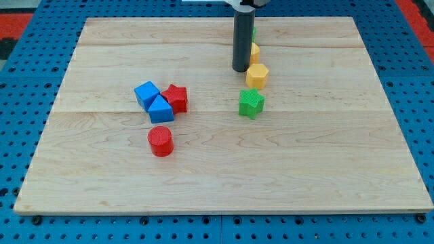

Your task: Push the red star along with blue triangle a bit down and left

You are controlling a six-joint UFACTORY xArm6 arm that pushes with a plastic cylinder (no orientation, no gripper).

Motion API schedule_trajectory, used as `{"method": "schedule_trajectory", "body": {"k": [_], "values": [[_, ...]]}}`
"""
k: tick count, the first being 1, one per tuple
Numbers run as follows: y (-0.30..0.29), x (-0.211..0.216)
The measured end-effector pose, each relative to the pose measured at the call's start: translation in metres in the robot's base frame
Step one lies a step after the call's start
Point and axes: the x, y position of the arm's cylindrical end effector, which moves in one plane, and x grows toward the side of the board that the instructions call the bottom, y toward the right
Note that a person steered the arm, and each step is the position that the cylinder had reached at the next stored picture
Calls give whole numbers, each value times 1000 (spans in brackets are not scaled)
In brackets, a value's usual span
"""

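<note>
Left of the board's centre, the blue triangle [161, 110] is seen touching the red star [177, 98] on the star's lower left. Well to the upper right, my tip [240, 70] is found bare, with nothing being pushed, so a position up and right of the star would be needed.

Red star [177, 97], blue triangle [161, 110], pale wooden board [325, 156].
</note>
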Motion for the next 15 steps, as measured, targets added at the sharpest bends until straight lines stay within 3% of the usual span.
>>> {"method": "schedule_trajectory", "body": {"k": [3, 5, 13, 15], "values": [[-8, 6], [-85, 7], [-92, 23], [-84, 68]]}}
